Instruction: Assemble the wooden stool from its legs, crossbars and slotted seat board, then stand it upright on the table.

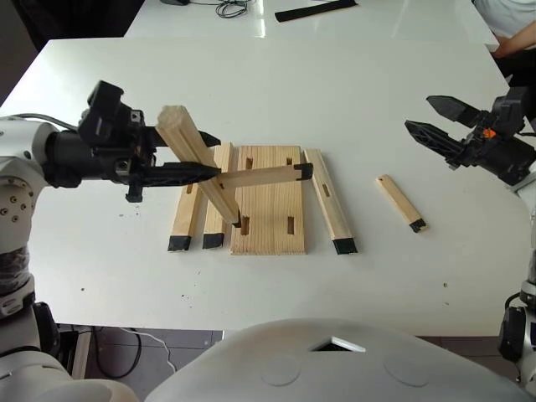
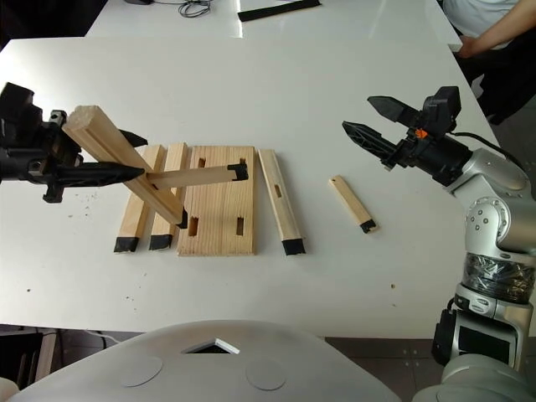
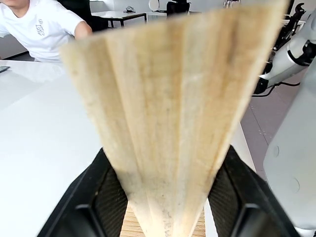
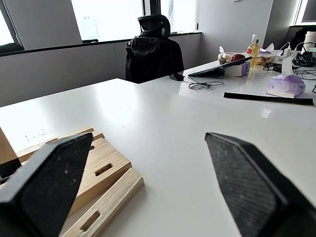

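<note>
Left gripper (image 1: 205,157) clamps a square pale-wood leg (image 1: 180,126), tilted above the slotted seat board (image 1: 268,201); right gripper (image 1: 419,112) gapes over bare white table (image 1: 335,109).

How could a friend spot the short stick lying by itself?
On the big white table, find the flat pale wooden seat board with slots near the middle. To the robot's right, past the long wooden leg beside the board, lies a short pale wooden bar with one black tip. It lies apart from the rest and is far shorter than the legs.
</note>
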Available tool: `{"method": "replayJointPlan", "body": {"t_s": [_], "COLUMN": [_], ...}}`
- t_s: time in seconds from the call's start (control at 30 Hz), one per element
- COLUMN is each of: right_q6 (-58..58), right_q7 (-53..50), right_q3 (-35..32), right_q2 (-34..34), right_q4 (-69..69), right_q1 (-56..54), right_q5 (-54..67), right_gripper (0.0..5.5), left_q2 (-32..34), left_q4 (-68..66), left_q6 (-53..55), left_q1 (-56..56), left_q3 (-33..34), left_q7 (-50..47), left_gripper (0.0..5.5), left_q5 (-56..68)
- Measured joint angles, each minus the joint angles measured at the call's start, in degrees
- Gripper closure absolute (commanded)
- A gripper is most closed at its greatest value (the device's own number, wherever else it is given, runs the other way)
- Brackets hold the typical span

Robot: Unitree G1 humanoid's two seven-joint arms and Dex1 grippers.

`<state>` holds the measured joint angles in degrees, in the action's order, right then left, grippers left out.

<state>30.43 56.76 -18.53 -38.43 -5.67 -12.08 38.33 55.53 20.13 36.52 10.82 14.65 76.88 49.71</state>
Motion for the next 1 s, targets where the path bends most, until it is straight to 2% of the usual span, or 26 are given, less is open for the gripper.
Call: {"method": "replayJointPlan", "body": {"t_s": [0.3,1.0], "right_q6": [1.59,1.91], "right_q7": [1.09,1.45], "right_q3": [1.83,3.71], "right_q2": [-0.26,-0.4], "right_q4": [3.23,4.28], "right_q1": [-4.16,-4.8], "right_q5": [0.8,0.93], "right_gripper": [1.32,1.32], "left_q2": [-2.65,-4.57], "left_q4": [2.71,4.46], "left_q6": [-5.85,-5.5], "left_q1": [-4.57,-4.46], "left_q3": [-0.56,-1.87], "left_q7": [-1.2,-4.62], "left_gripper": [3.45,3.46], "left_q5": [-1.22,-0.17]}}
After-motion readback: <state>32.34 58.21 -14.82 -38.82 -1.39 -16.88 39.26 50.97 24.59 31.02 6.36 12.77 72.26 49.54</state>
